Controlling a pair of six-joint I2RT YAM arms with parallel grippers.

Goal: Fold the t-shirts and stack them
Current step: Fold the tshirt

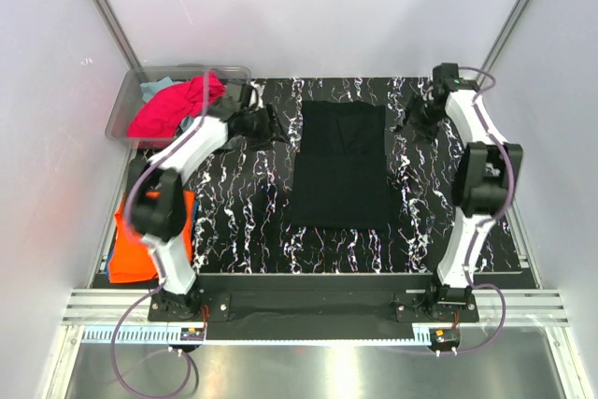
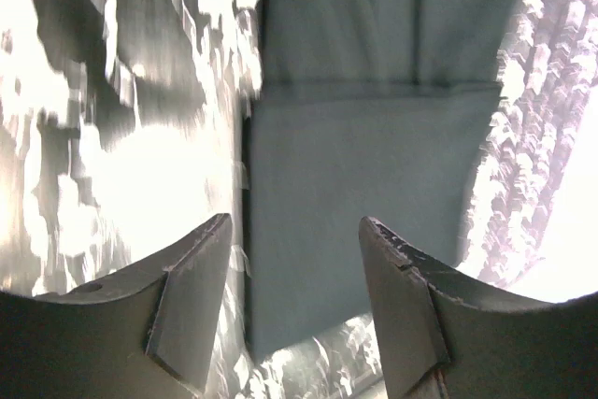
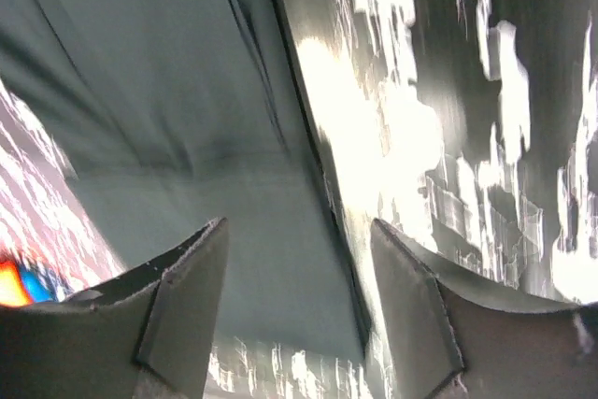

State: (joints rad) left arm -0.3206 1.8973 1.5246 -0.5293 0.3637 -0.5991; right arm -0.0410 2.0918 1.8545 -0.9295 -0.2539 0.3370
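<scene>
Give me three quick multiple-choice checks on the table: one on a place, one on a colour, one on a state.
1. Where is the pink shirt? A in the bin; B mid-table; C on the near-left pile.
2. What colour is the shirt spread flat mid-table? A orange; B black; C teal.
3. The left gripper and right gripper are: A both open; B both shut; C one shut on cloth.
Answers: 1 A, it lies heaped in the bin. 2 B, the cloth there is black. 3 A, each wrist view shows fingers apart, nothing between.
</scene>
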